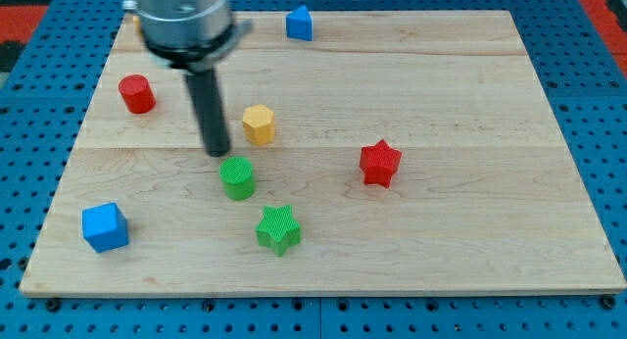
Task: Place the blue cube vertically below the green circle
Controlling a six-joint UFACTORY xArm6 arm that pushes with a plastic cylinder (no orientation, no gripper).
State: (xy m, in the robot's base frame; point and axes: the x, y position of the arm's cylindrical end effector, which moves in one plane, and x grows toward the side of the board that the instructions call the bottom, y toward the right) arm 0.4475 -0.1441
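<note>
The blue cube (105,226) sits near the board's lower left corner. The green circle (237,177), a short cylinder, stands left of the board's middle. My tip (217,151) is just above and to the left of the green circle, very close to it, and far up and to the right of the blue cube. The dark rod rises from the tip to the arm's grey body at the view's top.
A yellow hexagon (259,123) lies right of the rod. A green star (278,229) lies below the green circle. A red star (380,163) is at the middle right, a red cylinder (137,93) at the upper left, a blue triangular block (299,24) at the top edge.
</note>
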